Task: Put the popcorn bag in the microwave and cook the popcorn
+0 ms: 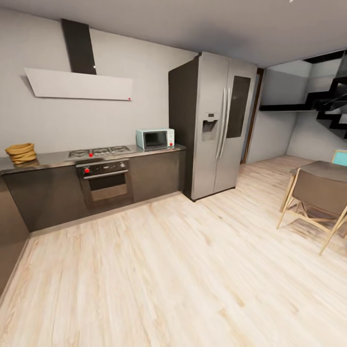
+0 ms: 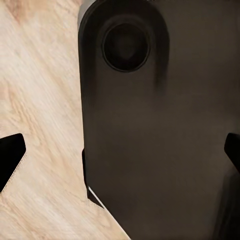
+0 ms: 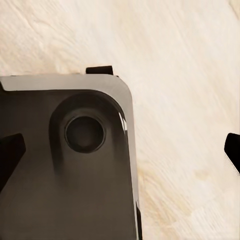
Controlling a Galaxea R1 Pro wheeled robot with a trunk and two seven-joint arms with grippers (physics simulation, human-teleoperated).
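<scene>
we see the popcorn bag (image 1: 21, 153) on the counter (image 1: 53, 159) far left, the microwave (image 1: 154, 139) well right; our left end effector (image 2: 122, 150) and right end effector (image 3: 120, 150) stand apart.

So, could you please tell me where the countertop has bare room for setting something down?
The countertop is bare between the popcorn bag at its left end and the gas hob. A narrow strip lies free between the hob and the microwave. The right end is crowded: the microwave sits close beside the refrigerator.
</scene>
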